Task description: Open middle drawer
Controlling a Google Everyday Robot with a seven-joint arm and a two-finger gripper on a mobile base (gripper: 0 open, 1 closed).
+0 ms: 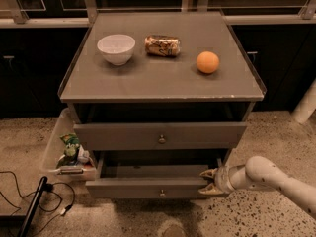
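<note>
The middle drawer [128, 187] is the lower grey front with a small brass knob [161, 193]. It stands pulled out, and its plain grey inside [158, 171] shows behind the panel. My gripper [209, 181] is at the right end of that front panel, reaching in from the right on a white arm [266, 177]. One finger lies behind the panel's top edge and one in front of it, but the gripper is part open and does not clasp the panel. Above it is another grey drawer front [123, 135] with its own knob [161, 139].
On the cabinet top [163, 80] are a white bowl [116, 48], a lying can [162, 46] and an orange [208, 62]. A clear bin [52, 152] with snack packets stands left of the cabinet. Black cables [29, 201] lie on the floor at the left.
</note>
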